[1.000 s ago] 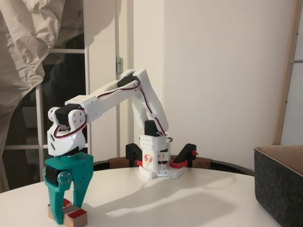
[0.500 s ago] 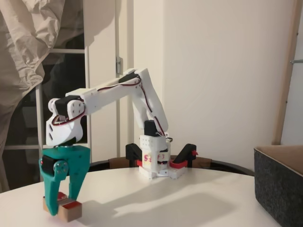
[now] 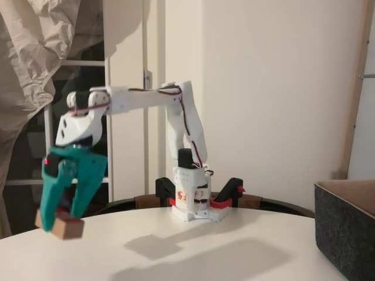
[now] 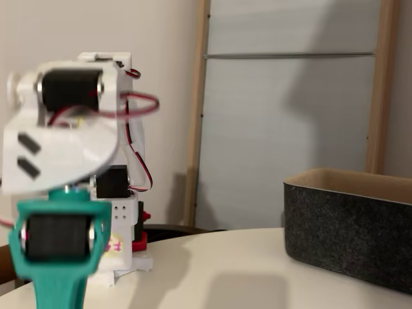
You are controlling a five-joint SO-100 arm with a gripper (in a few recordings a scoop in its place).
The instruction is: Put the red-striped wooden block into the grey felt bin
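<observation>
Bare tabletop (image 3: 234, 252) lies open between the raised block (image 3: 60, 225) at the left and the bin (image 3: 345, 231) at the right edge. The arm's base (image 3: 193, 202) stands behind that stretch. The bin's tall felt wall rises above the tabletop.

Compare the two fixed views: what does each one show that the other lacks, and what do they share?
A fixed view shows the gripper shut on the red-striped wooden block, held above the table, with a window frame behind. A fixed view shows the grey felt bin as a long box, and the arm's wrist close and blurred. Both fixed views show the bin, the table and the arm's base.
</observation>
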